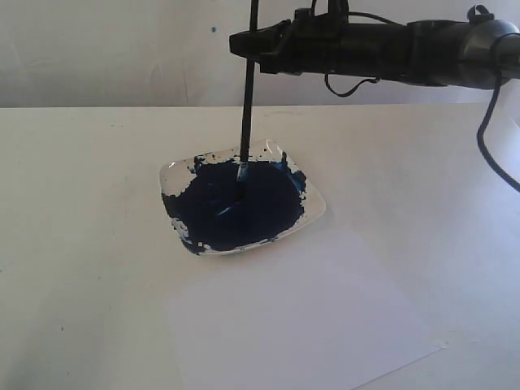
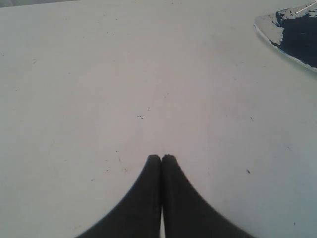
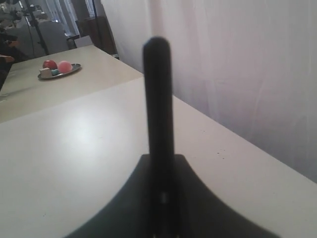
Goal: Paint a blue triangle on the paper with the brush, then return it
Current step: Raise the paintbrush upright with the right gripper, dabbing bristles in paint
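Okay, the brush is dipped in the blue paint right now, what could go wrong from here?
1. The brush tip sits in the paint pool; overloaded, it may drip on the table or blotch the paper when carried over.
2. The right gripper holds the handle high up, so pressing down could tilt or slip the brush.
3. Paint reaches the shallow dish rim; dragging the tip out could spill it.

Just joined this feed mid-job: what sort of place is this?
Probably an indoor lab or test room: a white table with a paint dish and paper, a pale curtain behind, and a second table holding a tray.
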Robot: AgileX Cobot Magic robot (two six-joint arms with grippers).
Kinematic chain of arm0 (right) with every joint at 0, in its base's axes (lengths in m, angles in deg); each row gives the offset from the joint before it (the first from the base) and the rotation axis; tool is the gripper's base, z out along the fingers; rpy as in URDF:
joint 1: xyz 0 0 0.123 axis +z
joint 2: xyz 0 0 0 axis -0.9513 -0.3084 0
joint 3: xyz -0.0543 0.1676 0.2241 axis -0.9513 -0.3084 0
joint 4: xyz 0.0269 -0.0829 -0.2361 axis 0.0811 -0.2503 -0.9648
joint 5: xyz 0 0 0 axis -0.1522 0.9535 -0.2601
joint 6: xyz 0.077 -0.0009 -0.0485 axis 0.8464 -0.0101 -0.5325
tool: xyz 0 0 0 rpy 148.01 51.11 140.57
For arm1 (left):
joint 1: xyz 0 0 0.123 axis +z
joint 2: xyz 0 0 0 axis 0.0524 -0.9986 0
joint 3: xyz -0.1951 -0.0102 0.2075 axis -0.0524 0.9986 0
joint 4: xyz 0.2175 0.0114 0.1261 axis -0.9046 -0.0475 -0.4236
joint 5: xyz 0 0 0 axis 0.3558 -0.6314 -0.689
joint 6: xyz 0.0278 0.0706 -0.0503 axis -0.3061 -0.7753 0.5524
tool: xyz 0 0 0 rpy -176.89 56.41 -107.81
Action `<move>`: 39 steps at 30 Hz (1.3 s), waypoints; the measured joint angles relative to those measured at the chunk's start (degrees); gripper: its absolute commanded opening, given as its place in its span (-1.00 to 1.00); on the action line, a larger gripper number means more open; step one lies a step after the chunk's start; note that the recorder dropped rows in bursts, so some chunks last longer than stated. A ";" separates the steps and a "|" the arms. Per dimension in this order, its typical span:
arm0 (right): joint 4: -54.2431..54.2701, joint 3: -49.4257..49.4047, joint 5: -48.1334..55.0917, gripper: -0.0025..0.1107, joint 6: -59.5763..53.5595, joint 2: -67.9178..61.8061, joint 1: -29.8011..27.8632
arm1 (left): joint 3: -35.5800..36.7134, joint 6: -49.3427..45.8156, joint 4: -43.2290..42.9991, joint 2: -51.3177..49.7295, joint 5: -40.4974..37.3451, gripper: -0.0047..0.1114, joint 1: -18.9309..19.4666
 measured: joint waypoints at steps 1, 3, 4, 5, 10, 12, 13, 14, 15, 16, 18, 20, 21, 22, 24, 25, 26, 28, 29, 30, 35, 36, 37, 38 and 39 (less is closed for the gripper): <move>0.00 0.00 0.55 -0.96 0.00 0.00 0.00 | 0.00 0.00 0.00 0.00 0.00 -0.92 0.00; 0.00 0.00 0.95 -0.96 0.00 0.00 0.00 | 0.00 0.00 0.00 0.00 0.00 -0.92 0.00; 0.00 0.00 1.28 -0.96 0.00 0.00 0.00 | 0.00 0.00 0.00 0.00 0.00 -0.92 0.00; 0.00 0.00 1.56 -0.96 0.00 0.11 0.00 | 0.00 0.00 0.00 0.00 0.00 -0.92 0.00; 0.00 0.00 2.02 -0.96 0.00 0.11 0.00 | 0.00 0.00 0.00 0.00 0.00 -0.92 0.00; 0.00 0.00 3.22 -0.96 -0.18 0.33 0.00 | 0.00 0.00 0.00 0.00 0.00 -0.92 0.00; 0.00 0.00 3.71 -0.96 -0.95 0.48 0.00 | 0.00 0.00 0.00 0.00 0.00 -0.92 0.00; 0.00 0.00 4.01 -0.96 -1.64 0.91 0.00 | 0.00 0.00 0.00 0.00 0.00 -0.92 0.00; 0.00 0.00 4.28 -0.96 -2.19 1.25 0.00 | 0.00 0.00 0.00 0.00 0.00 -0.92 0.00; 0.00 0.00 4.28 -0.96 -2.46 1.58 0.00 | 0.00 0.00 0.00 0.00 0.00 -0.92 0.00; 0.00 0.00 2.66 -0.96 -2.47 1.83 0.00 | 0.00 0.00 0.00 0.00 0.00 -0.92 0.00; -1.28 0.00 0.24 -0.96 -2.47 1.83 0.00 | 0.00 0.00 0.00 0.00 0.00 -0.92 0.00; -1.79 0.00 -0.45 -0.96 -2.47 1.83 0.00 | 0.00 0.00 0.00 0.00 0.00 -0.92 0.00; -1.81 0.00 -0.72 -0.96 -2.20 1.71 0.00 | 0.00 0.00 0.00 0.00 0.00 -0.92 0.00; -1.71 0.00 0.53 -0.96 -1.88 1.63 0.00 | 0.00 0.00 0.00 0.00 0.00 -0.92 0.00; -1.47 0.00 2.26 -0.96 -1.85 1.63 0.00 | 0.00 0.00 0.00 0.00 0.00 -0.92 0.00; -1.47 0.00 2.30 -0.96 -1.85 1.63 0.00 | 0.00 0.00 0.00 0.00 0.00 -0.92 0.00; -2.22 0.00 0.76 -0.96 -1.11 1.73 0.13 | 0.00 0.00 0.00 0.00 0.00 -0.92 0.00; -2.21 0.00 1.28 -0.96 0.12 1.73 0.13 | 0.00 0.00 0.00 0.00 0.00 -0.92 0.00; -2.04 0.00 2.11 -0.96 0.24 1.73 0.13 | 0.00 0.00 0.00 0.00 0.00 -0.92 0.00; -1.10 0.00 7.35 -0.96 0.13 3.11 -0.31 | 0.00 0.00 0.00 0.00 0.00 -0.92 0.00; -1.10 0.00 7.73 -0.96 0.13 3.54 -0.41 | 0.00 0.00 0.00 0.00 0.00 -0.92 0.00; -1.10 0.00 7.83 -0.96 0.13 3.72 -0.44 | 0.00 0.00 0.00 0.00 0.00 -0.92 0.00; -1.10 0.00 7.83 -0.96 0.13 4.16 -0.54 | 0.00 0.00 0.00 0.00 0.00 -0.92 0.00; -1.10 0.00 7.83 -0.96 0.13 4.49 -0.54 | 0.00 0.00 0.00 0.00 0.00 -0.92 0.00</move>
